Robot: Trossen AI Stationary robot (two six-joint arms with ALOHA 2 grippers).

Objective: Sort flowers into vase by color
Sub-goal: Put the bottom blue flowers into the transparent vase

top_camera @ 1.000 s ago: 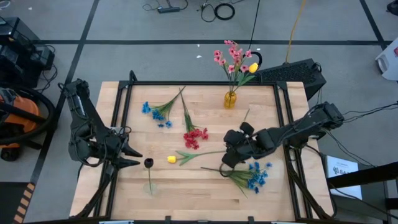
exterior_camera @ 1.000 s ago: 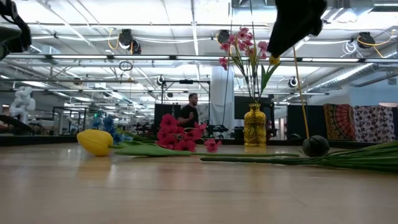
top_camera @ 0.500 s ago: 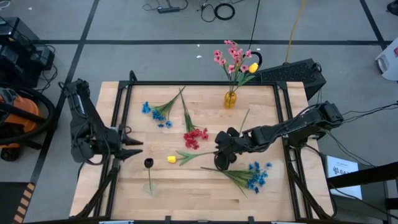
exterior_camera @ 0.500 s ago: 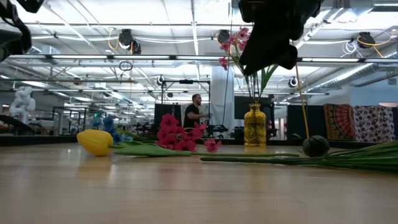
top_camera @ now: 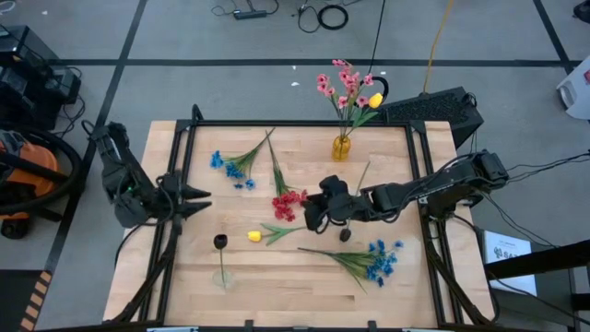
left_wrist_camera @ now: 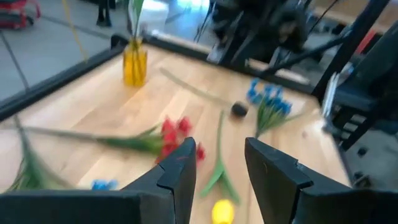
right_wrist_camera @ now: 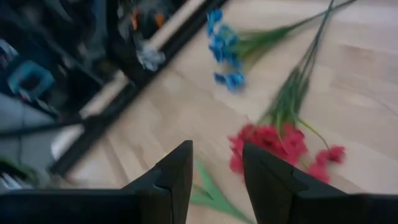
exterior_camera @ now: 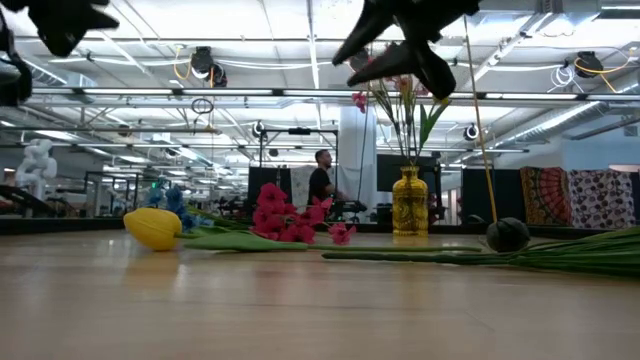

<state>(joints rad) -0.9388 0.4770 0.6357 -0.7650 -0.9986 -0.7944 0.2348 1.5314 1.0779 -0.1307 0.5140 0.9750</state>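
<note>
Loose sprigs lie flat on the wooden table [top_camera: 304,304]. A red cluster [top_camera: 289,204] is at the centre, with a yellow tulip [top_camera: 254,236] nearer. One blue sprig [top_camera: 234,167] lies far-left and another [top_camera: 373,260] near-right. One dark head rests on the wood; another stands in a clear vase at the near left. A yellow vase [top_camera: 341,148] at the far edge holds pink blooms and a yellow bud. My right gripper [top_camera: 310,210] hovers open just right of the red cluster [right_wrist_camera: 273,140]. My left gripper [top_camera: 192,197] is open above the table's left side.
A black frame rail [top_camera: 295,124] runs round the table top. A keyboard-like black box [top_camera: 433,106] sits past the far right corner, and an orange vacuum [top_camera: 28,171] stands left of the table. In the low view a person [exterior_camera: 322,185] stands far behind.
My right gripper has travelled toward the table's left edge, from over the near-right blue sprig to beside the red cluster, uncovering a dark head. My left gripper has moved toward the far edge. No flower has moved.
</note>
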